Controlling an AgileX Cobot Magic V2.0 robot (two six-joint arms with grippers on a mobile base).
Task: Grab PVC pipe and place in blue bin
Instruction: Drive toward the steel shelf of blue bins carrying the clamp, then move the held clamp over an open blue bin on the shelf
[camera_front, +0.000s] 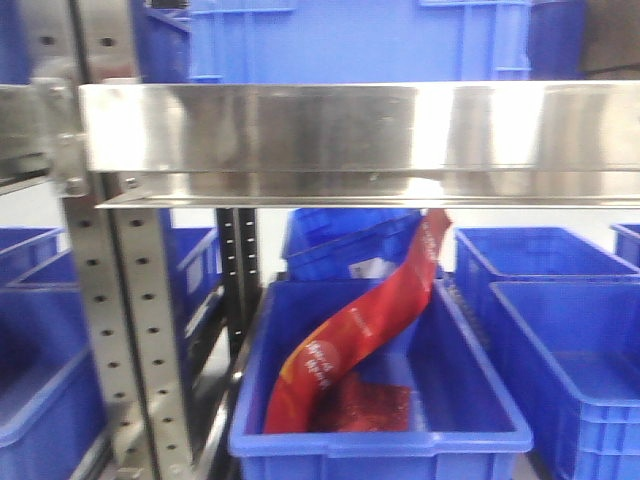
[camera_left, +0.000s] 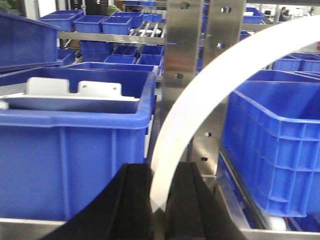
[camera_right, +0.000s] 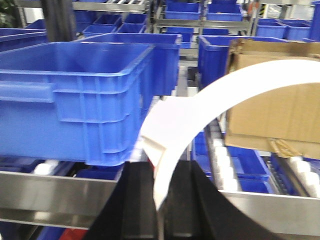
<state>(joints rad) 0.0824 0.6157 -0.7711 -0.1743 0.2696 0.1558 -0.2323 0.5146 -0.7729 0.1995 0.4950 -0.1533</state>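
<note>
Red bag (camera_front: 366, 322) in blue bin (camera_front: 380, 441)

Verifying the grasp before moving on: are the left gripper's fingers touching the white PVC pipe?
Touching. Left wrist view: the PVC pipe sits pinched between the left gripper fingers, no gap visible.

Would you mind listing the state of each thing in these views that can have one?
PVC pipe: clamped between the fingers of the right gripper, not yet in a bin.
left gripper: shut on a white curved strip.
blue bin in left wrist view: holds pale flat pieces.
front blue bin: holds a red bag, leaning tilted.
cardboard box: open or closed, cannot tell.
</note>
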